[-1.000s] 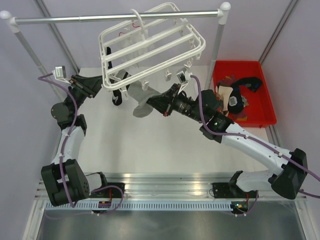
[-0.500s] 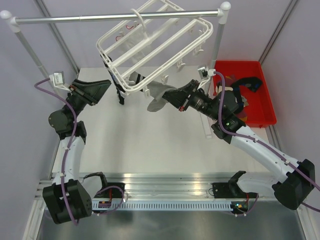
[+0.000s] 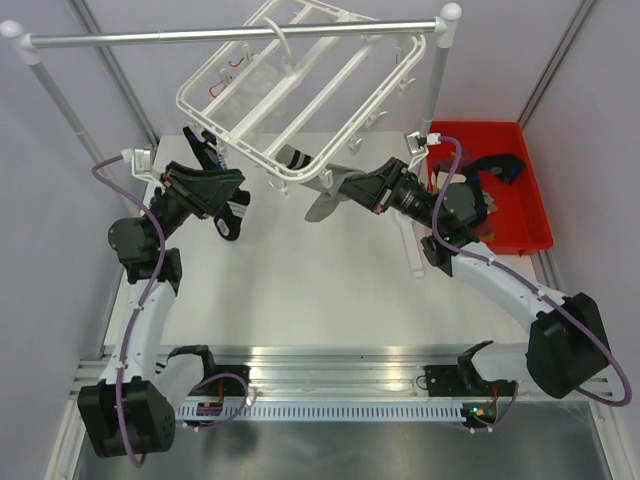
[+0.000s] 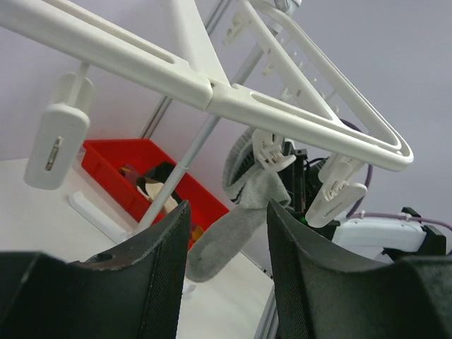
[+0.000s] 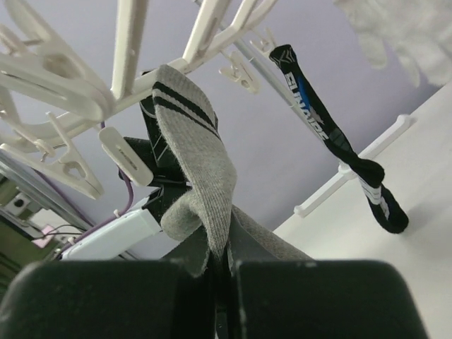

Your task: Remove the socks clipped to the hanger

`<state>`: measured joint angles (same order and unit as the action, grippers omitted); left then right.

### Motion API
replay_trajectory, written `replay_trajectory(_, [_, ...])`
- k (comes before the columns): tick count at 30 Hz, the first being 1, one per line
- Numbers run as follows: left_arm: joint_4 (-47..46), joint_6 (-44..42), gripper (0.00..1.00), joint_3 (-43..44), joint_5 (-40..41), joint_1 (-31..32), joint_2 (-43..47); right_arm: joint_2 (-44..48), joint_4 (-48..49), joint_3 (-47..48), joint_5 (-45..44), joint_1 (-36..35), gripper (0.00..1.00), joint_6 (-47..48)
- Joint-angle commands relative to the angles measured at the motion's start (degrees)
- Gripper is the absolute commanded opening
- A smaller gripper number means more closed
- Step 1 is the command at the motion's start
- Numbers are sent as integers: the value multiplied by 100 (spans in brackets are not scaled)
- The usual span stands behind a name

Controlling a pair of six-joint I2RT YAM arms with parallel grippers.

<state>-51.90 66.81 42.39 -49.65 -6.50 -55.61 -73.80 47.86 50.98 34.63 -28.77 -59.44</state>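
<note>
A grey sock [image 3: 318, 207], clipped to the tilted white hanger [image 3: 300, 92] at 12 o'clock, is pinched between the pressed-together fingers of the right gripper [image 3: 342, 189]. The fingers of the left gripper [image 4: 227, 236] are held spread near a black-and-blue sock [image 5: 321, 131] at 10 o'clock. Should the sock be pulled sideways, the hanger could be swung along or unhooked from the rail [image 3: 150, 39], or the fabric lost from the pinch.

right pincer [image 5: 219, 272] clamped on grey sock [image 5: 205, 169], black stripes, top end at hanger [image 5: 127, 42]; black-and-blue sock [image 5: 325, 134] dangles right; white glove [image 5: 402, 28] top corner
</note>
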Motion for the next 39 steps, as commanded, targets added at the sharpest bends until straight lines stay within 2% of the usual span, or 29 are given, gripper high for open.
replay_trajectory(1, [224, -703, 52, 94, 139, 272, 130, -336, 1347, -106, 474, 109, 1, -1015])
replay_trajectory(9, [707, -1292, 52, 164, 473, 589, 227, -1496, 3315, -132, 747, 109, 1, -2545])
replay_trajectory(13, [971, -1635, 53, 269, 570, 589, 253, -1804, 3792, -141, 764, 109, 1, -2933])
replay_trajectory(18, [813, -1688, 57, 392, 386, 869, 156, -1919, 3792, -150, 817, 118, 1, -3038])
replay_trajectory(22, [550, -1741, 66, 533, 43, 975, -45, -1971, 3775, -176, 861, 109, 1, -3074])
replay_trajectory(25, [532, -1899, 69, 542, 43, 1028, -98, -1998, 3784, -176, 879, 109, 1, -3126])
replay_trajectory(39, [356, -2162, 70, 1060, 175, 1415, -573, -2033, 3766, -141, 1019, 109, 1, -3258])
